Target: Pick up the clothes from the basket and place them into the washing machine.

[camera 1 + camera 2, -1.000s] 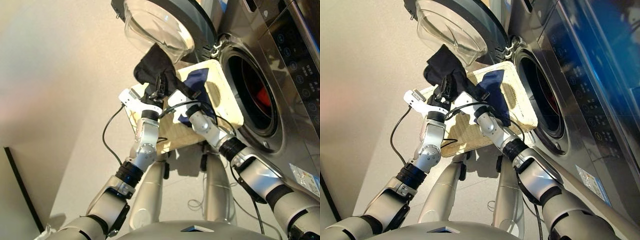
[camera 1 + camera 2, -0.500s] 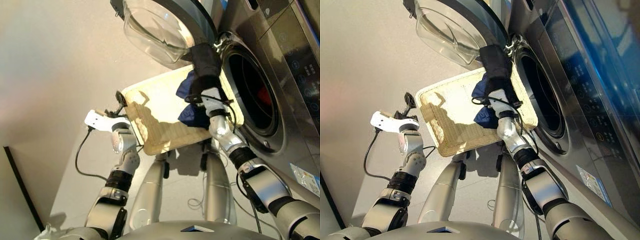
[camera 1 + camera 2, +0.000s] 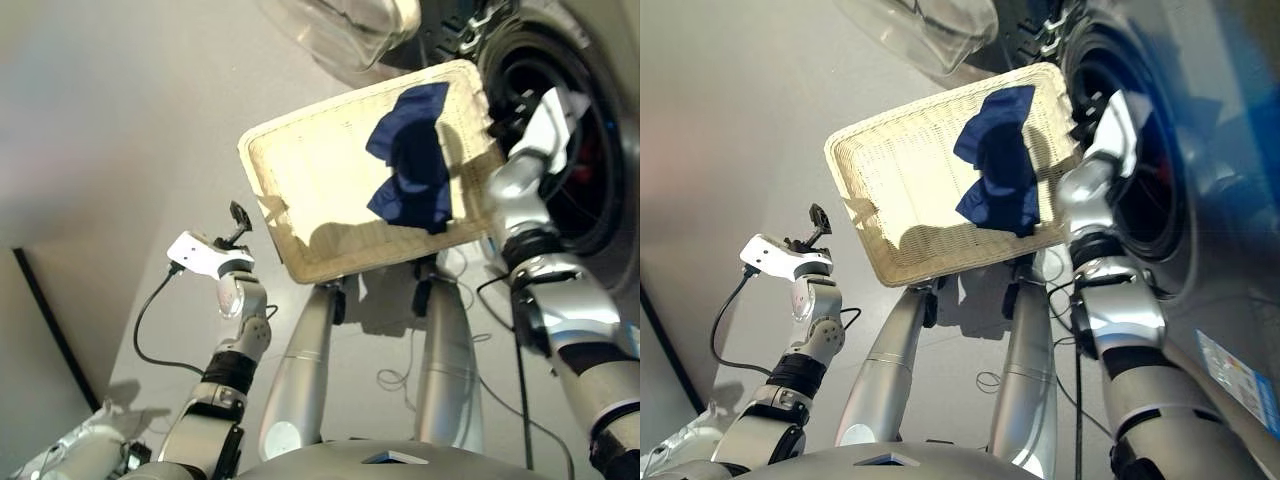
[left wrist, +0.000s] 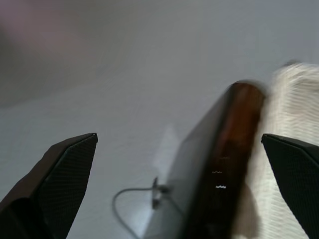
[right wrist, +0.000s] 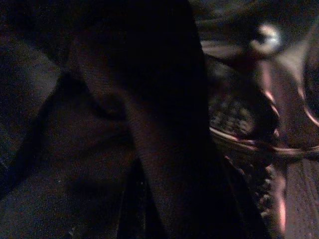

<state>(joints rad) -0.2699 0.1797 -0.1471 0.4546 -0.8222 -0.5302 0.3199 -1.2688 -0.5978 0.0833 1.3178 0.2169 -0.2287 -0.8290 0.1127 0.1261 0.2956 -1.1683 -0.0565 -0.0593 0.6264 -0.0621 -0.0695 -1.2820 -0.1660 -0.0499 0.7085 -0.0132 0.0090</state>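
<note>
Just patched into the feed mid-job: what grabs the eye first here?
The navy blue garment stands out most, lying crumpled alone toward the washer side of the cream wicker basket. Beside it, the right arm reaches into the washing machine's dark porthole, its wrist view filled with dark cloth, a hint of red inside the drum. The left gripper hangs open and empty off the basket's far side, over the floor.

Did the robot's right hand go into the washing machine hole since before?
Yes. The right gripper was over the basket before; now it reaches past the basket's rim into the washing machine opening, beyond the navy blue garment.
</note>
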